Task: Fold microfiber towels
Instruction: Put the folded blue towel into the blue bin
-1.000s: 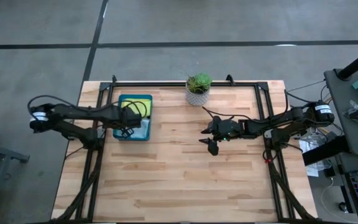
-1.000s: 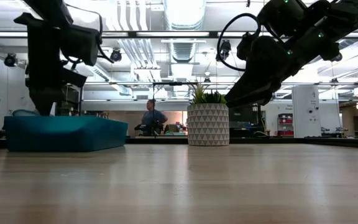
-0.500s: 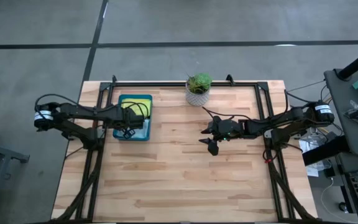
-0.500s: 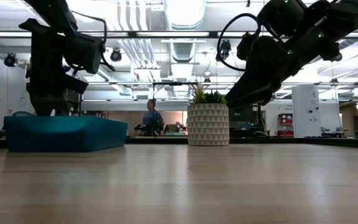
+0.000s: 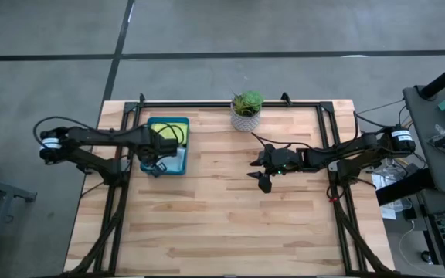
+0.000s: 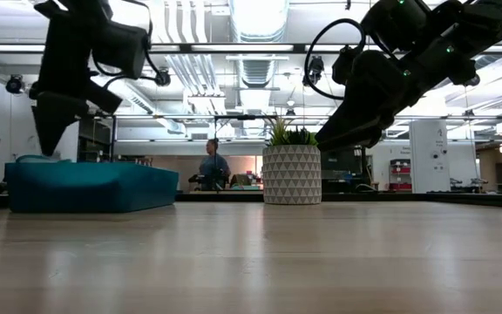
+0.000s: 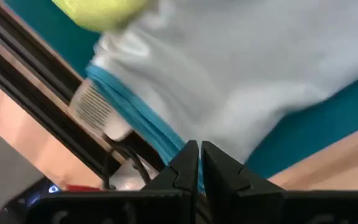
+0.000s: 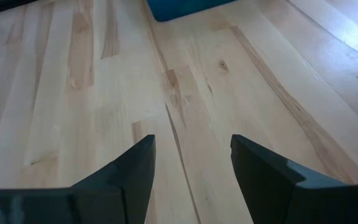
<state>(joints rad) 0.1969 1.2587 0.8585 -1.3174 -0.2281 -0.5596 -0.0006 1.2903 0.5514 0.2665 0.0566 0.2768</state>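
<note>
The microfiber towels lie heaped in a dark teal tray (image 5: 167, 122) at the table's far left. A yellow-green towel (image 5: 163, 133) is at the far end and a pale grey one (image 7: 229, 68) at the near end. Under the grey one a light teal towel edge (image 7: 135, 112) sticks out. My left gripper (image 5: 154, 166) is shut and points down over the tray's near end, its tips (image 6: 46, 150) just above the rim with nothing hanging from them. My right gripper (image 5: 263, 179) is open above the table's middle.
A potted plant (image 5: 246, 110) in a white patterned pot (image 6: 291, 174) stands at the far edge, middle. Black frame rails run along the table's left, right and far sides. Bare wood (image 8: 185, 93) lies under and ahead of my right gripper.
My left gripper has risen from inside the tray to just above its rim and has tipped as it rose, staying shut. No towel came up with it. My right arm has kept still.
</note>
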